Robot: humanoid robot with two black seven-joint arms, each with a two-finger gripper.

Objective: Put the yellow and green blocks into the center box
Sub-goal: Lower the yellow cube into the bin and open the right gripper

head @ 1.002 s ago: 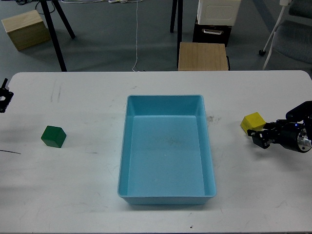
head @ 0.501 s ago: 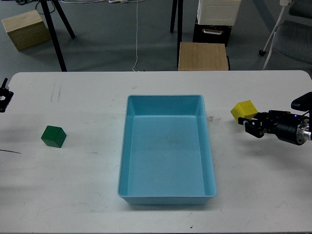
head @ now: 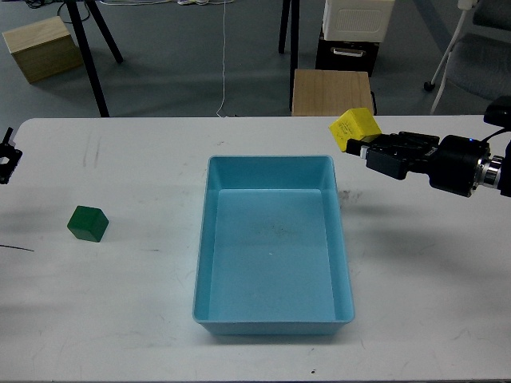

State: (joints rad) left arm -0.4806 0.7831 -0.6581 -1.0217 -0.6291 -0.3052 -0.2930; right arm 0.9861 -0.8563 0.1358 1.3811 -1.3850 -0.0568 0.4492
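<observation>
The right claw [head: 366, 148] gripped the matte yellow cube [head: 354, 128] at its tip, above the far right corner of the smooth blue box [head: 273, 244], while the green cube [head: 88, 223] sat far to its left on the white table [head: 120, 311].

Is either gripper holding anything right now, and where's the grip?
The right gripper holds the yellow block by its lower right side, lifted near the box's far right corner. The left gripper holds nothing visible.
</observation>
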